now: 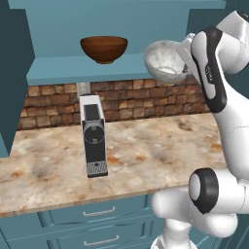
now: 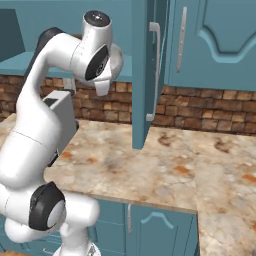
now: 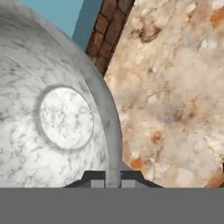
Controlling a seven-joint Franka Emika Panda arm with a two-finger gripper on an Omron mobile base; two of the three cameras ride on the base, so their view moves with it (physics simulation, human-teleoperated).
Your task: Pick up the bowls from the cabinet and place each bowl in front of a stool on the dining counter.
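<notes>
1. Our gripper (image 3: pixel 113 177) was pinched on the stone bowl's (image 1: pixel 168 61) rim, just off the shelf (image 1: pixel 73 68).
2. We judged a level carry best.
3. The wood bowl (image 1: pixel 104 48) sat shelved.

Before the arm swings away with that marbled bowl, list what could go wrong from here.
1. The gripper pinches the marbled bowl only by its rim, and the bowl hangs tilted, so it may slip during a swing.
2. The open cabinet door stands close beside the arm; a wide turn could strike it.
3. The coffee machine stands on the counter nearby; a low path could knock it over.
</notes>
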